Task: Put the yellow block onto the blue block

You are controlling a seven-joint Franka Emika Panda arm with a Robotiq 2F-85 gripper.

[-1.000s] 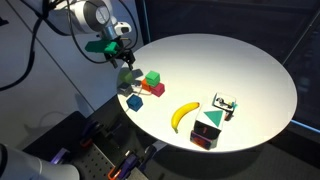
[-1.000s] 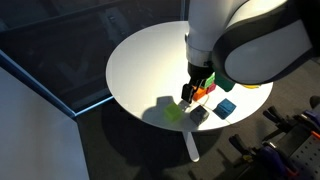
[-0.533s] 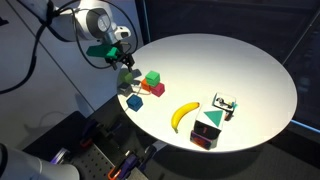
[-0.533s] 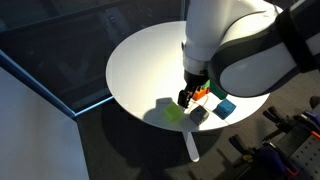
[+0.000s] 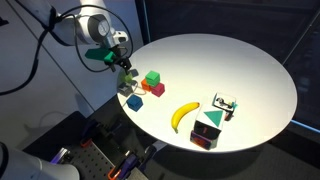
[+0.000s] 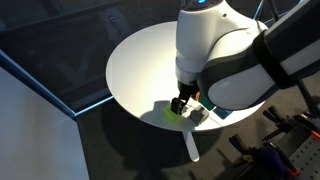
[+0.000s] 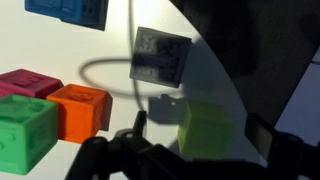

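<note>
fingers (image 7: 105, 155) are seen spread wide and empty in the wrist view, set over the yellow block (image 7: 210, 128), presumably to straddle it; the block lies on the table (image 7: 50, 50), not yet stacked. the blue block (image 5: 134, 101) is placed close by at the table edge in an exterior view, where the finger gap cannot be read.

In an exterior view the blue block (image 5: 135, 101) sits by the rim of the counter (image 5: 250, 70), a green cube (image 5: 152, 78) at its 1 o'clock and the banana (image 5: 183, 116) at its 4 o'clock; in the wrist view another block (image 7: 80, 108) lies at 9 o'clock of the yellow block (image 7: 207, 128).
</note>
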